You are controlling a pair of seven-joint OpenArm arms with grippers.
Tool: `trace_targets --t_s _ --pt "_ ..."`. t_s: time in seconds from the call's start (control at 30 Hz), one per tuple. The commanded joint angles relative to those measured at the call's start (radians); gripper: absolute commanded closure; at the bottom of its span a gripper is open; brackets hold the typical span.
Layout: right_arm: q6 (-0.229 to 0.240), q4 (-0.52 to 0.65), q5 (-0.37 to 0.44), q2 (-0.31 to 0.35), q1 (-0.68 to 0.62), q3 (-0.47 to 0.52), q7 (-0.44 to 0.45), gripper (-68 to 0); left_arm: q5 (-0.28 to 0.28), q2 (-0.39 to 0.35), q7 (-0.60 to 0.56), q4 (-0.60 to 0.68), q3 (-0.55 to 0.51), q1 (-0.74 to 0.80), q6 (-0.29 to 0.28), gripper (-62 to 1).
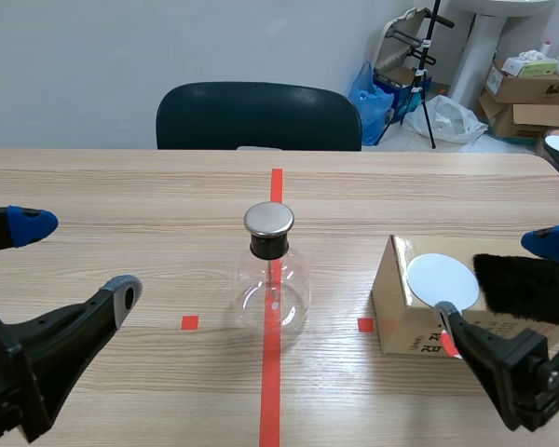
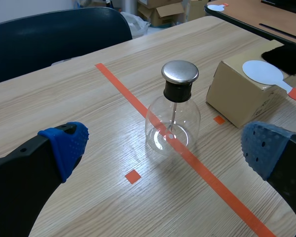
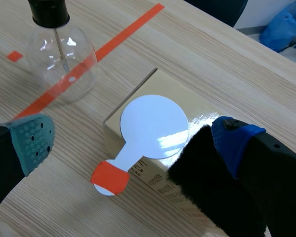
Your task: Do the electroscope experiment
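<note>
- Wood table (image 1: pixel 121 186), chair (image 1: pixel 258 116) behind; flask (image 1: pixel 272 279) on the centre tape line, between the arms.
- Left gripper (image 1: pixel 79 259) wide open, empty.
- Right gripper (image 1: pixel 496 281) wide open, empty, above paddle (image 1: pixel 443 277) and fur (image 1: pixel 526 287) on box (image 1: pixel 396 317).
- Risk: paddle handle overhangs box, a nudge could tip it off; a careless swing could topple the flask.

We log an office-type workroom: wood-grain counter (image 1: pixel 121 186), dark chair (image 1: pixel 258 116) across it, cardboard boxes (image 1: pixel 526 86) and blue bag (image 1: pixel 368 93) well beyond the right hand (image 1: pixel 496 279).

flask (image 1: pixel 273 279) centre, box (image 1: pixel 401 315) right (gap between)
</note>
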Motion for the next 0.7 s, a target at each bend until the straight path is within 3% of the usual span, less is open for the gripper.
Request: trace_targets --t_s 0.0,0.13,0.3,0.43,0.6,0.67 --pt "-0.005 0.035 -0.04 0.006 -0.023 0.013 0.032 -67.9 -0.009 0.005 -0.014 0.019 0.0 0.005 -0.001 -62.3" --pt "-0.011 0.064 -0.202 0.005 -0.086 0.013 0.1 -67.9 -0.009 0.005 -0.014 0.019 0.0 0.005 -0.001 -62.3" --pt "-0.059 0.074 -0.381 0.005 -0.158 0.012 0.196 -67.9 -0.009 0.005 -0.013 0.019 0.0 0.005 -0.001 -62.3" --pt "-0.133 0.074 -0.533 -0.034 -0.197 0.011 0.223 -67.9 -0.009 0.005 -0.013 0.019 0.0 0.005 -0.001 -62.3" --pt "-0.268 0.074 -0.737 -0.127 -0.223 0.011 0.229 -67.9 -0.009 0.005 -0.014 0.019 0.0 0.005 -0.001 -62.3" --pt "-0.277 0.074 -0.814 -0.155 -0.228 0.011 0.239 -67.9 -0.009 0.005 -0.014 0.019 0.0 0.005 -0.001 -62.3"
